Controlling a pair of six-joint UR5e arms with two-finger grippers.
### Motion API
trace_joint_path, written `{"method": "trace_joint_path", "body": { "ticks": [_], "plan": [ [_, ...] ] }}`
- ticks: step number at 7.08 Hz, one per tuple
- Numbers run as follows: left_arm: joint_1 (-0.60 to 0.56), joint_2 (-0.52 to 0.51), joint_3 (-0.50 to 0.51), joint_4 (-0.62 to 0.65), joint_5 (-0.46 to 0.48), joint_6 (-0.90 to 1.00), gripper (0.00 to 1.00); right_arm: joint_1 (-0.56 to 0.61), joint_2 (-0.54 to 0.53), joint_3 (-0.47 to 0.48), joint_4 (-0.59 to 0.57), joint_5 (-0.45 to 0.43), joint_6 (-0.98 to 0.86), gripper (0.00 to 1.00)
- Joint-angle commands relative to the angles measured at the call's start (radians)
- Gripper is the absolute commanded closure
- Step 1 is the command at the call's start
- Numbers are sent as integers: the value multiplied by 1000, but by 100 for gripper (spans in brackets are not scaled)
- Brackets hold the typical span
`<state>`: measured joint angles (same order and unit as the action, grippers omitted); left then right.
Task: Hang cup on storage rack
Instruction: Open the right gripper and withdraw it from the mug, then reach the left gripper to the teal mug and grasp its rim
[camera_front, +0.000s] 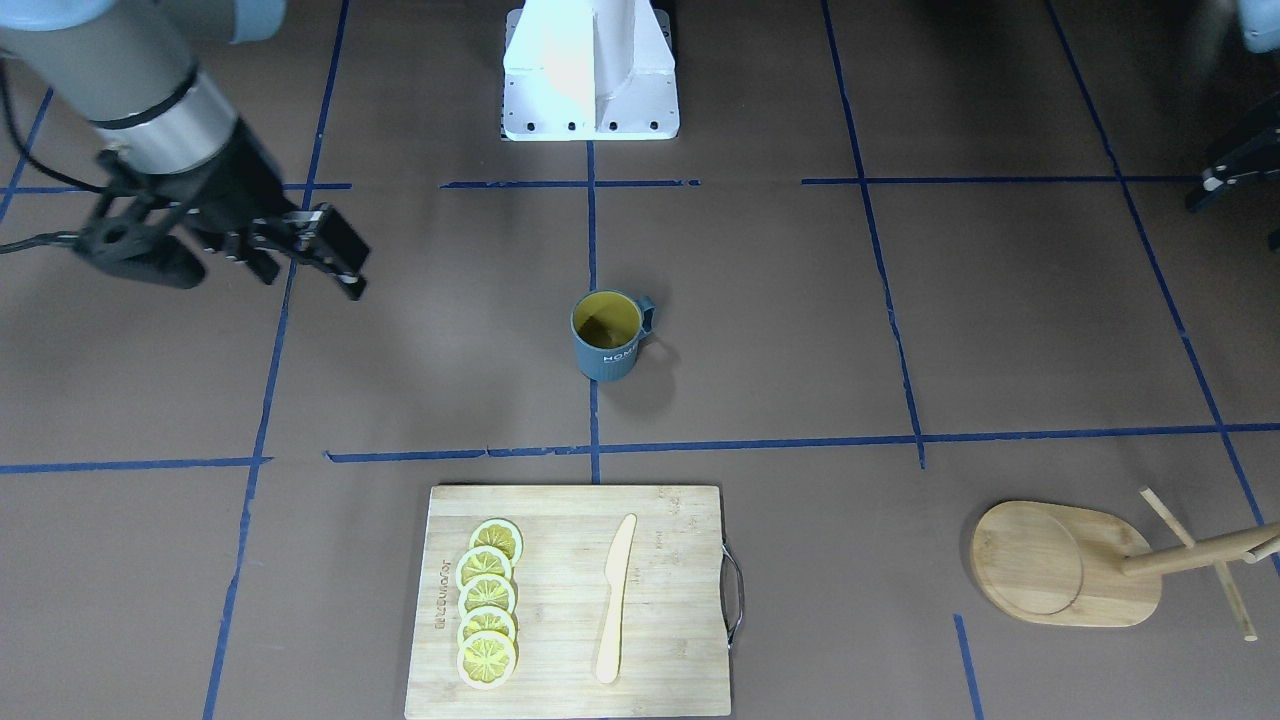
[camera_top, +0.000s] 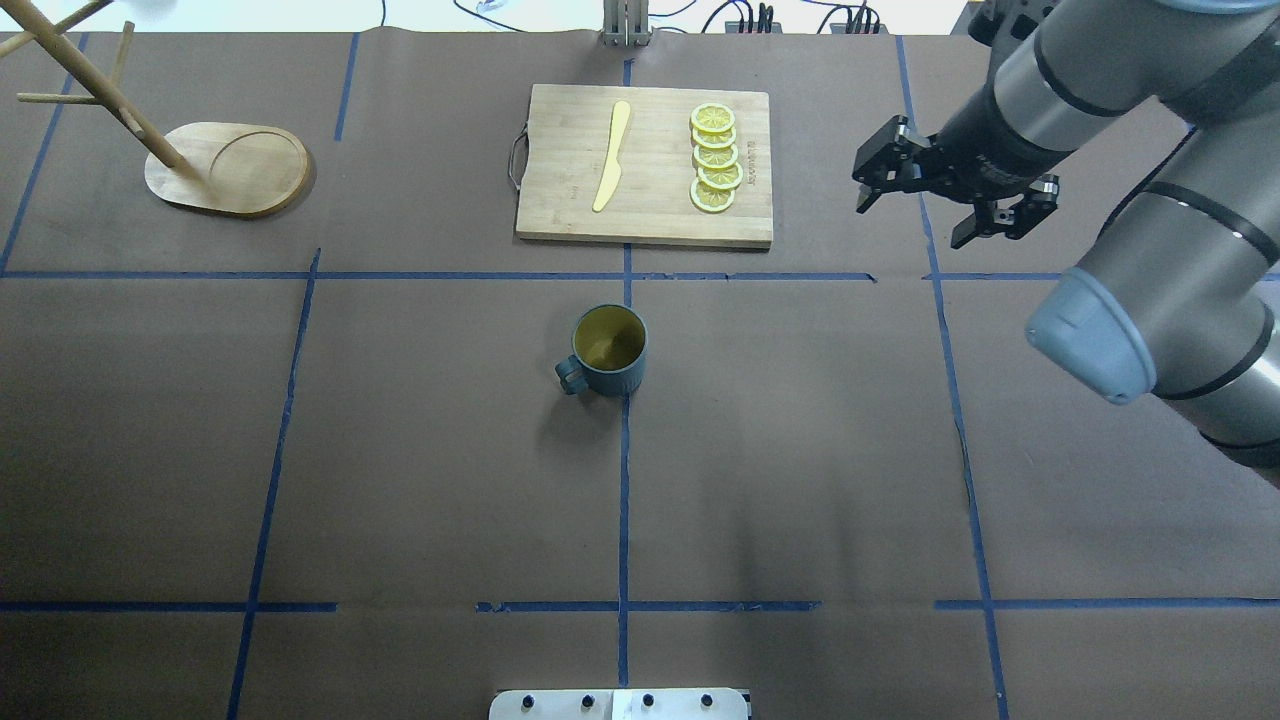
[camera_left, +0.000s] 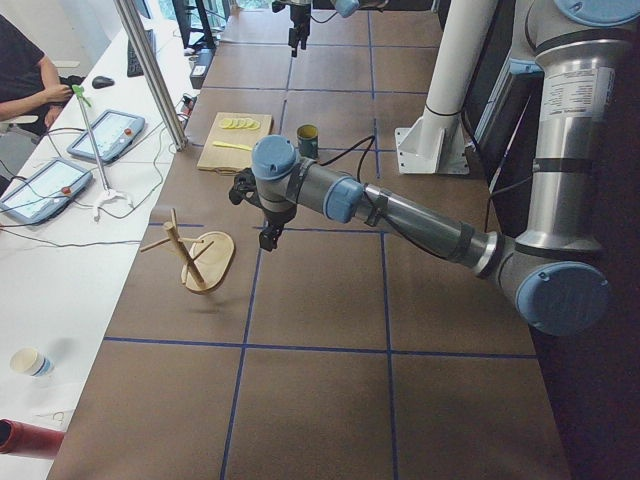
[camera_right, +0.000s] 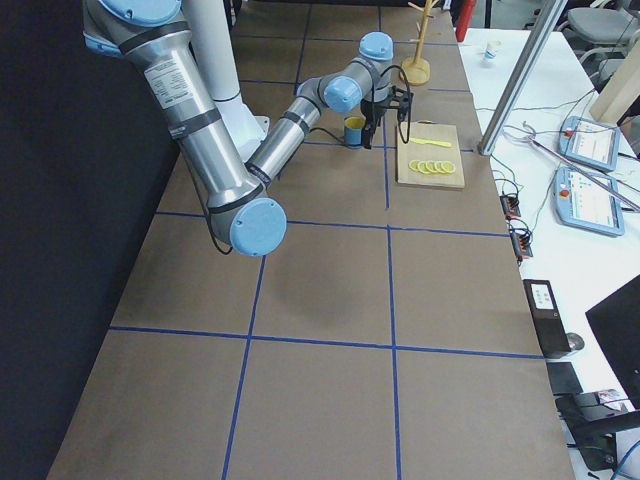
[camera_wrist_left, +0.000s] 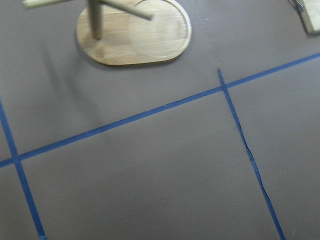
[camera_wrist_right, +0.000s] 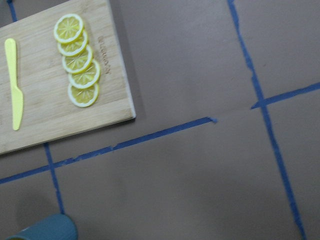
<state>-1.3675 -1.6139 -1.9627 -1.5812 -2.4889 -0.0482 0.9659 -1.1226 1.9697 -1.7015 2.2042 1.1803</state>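
Observation:
The cup (camera_front: 607, 340), dark teal with a yellow inside, stands upright at the table's middle (camera_top: 608, 350), its handle toward my left side. Its rim shows at the bottom of the right wrist view (camera_wrist_right: 42, 229). The storage rack (camera_top: 230, 168) stands at the far left corner (camera_front: 1060, 565), also in the left wrist view (camera_wrist_left: 135, 35). My right gripper (camera_top: 912, 222) is open and empty, in the air right of the cutting board, well away from the cup. My left gripper (camera_left: 272, 238) hovers near the rack. Only its edge shows in the front view (camera_front: 1225, 170), but it is open and empty.
A bamboo cutting board (camera_top: 655, 200) with several lemon slices (camera_top: 715, 158) and a pale knife (camera_top: 612, 155) lies beyond the cup. The robot's white base (camera_front: 590, 70) is at the near edge. An operators' desk with tablets (camera_left: 100, 135) runs along the far side.

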Motion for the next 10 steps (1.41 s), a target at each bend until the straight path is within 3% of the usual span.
{"method": "trace_joint_path", "body": {
  "ticks": [1, 3, 4, 5, 6, 7, 8, 9, 10],
  "plan": [
    [158, -130, -42, -13, 57, -166, 0, 132, -136, -5, -1, 29, -297, 1],
    [328, -278, -44, -26, 148, -250, 0, 284, -209, -121, 3, 104, -666, 1],
    [435, -308, -36, -101, 250, -260, 0, 356, -238, -180, 8, 132, -850, 1],
    [499, -304, -6, -231, 278, -283, 0, 416, -240, -242, 8, 137, -977, 1],
    [536, -304, 40, -385, 303, -312, 0, 463, -241, -296, 8, 172, -1061, 1],
    [611, -310, 82, -487, 388, -373, 0, 488, -252, -328, 10, 187, -1127, 1],
    [740, -332, 109, -563, 530, -450, 0, 510, -269, -344, 11, 186, -1169, 1],
    [802, -365, 143, -588, 609, -458, 0, 540, -284, -370, 11, 186, -1244, 1],
    [805, -368, 156, -589, 611, -455, 0, 551, -321, -371, 13, 183, -1292, 1]
  ]
}}
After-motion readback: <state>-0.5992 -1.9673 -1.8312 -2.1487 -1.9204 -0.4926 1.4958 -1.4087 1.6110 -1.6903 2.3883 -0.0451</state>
